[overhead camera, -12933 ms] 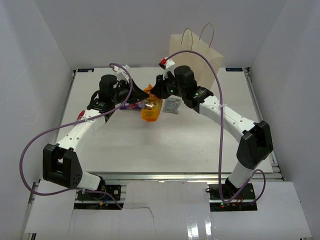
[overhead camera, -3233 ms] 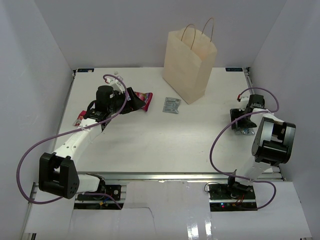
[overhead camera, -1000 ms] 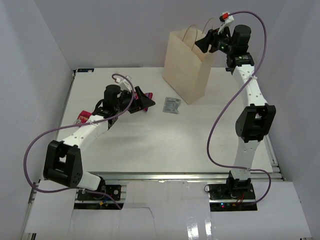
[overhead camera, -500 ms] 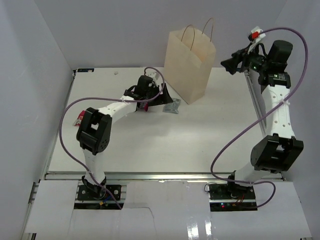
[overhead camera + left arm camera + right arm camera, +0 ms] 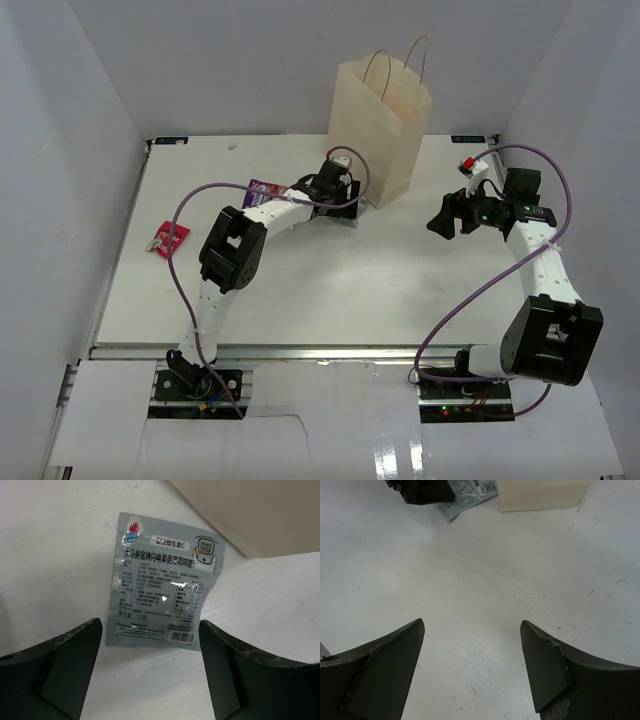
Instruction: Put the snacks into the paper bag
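The left gripper is hovering with its jaws spread wide over the silver-grey sachet. The sachet is lying flat, printed side up, on the white table, just beside the foot of the paper bag. The bag is standing upright at the far side of the table. A purple packet is lying to the left of the sachet, beside the outstretched left arm, and a small red packet is sitting well apart near the table's left edge. To the right of the bag, the right gripper is hanging above bare tabletop, its jaws wide and holding nothing.
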Robot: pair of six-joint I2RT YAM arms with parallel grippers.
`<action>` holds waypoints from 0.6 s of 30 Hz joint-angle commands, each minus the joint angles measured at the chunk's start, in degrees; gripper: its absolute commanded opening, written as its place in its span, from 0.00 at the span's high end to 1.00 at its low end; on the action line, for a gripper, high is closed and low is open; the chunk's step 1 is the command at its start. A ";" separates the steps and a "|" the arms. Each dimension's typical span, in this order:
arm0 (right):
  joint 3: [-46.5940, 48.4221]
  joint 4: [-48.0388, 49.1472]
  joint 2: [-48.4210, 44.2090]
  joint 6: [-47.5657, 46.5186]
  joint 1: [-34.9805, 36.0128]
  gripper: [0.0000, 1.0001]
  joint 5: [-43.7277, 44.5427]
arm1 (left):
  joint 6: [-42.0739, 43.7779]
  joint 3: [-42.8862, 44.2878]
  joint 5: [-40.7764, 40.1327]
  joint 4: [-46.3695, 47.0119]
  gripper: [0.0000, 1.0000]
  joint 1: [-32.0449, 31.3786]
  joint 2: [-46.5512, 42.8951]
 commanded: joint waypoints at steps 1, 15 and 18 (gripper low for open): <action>0.29 1.00 -1.58 -0.30 -0.39 0.17 -0.61 | 2.71 1.06 -5.41 -2.57 0.12 -1.34 1.31; -0.41 2.67 -0.53 1.37 -0.30 0.17 -2.02 | 5.00 -3.42 -9.46 -2.65 0.27 -4.69 3.95; -0.68 2.59 -0.79 1.55 -0.30 0.17 -2.37 | 5.35 -5.09 -9.37 -2.74 0.41 -4.69 3.43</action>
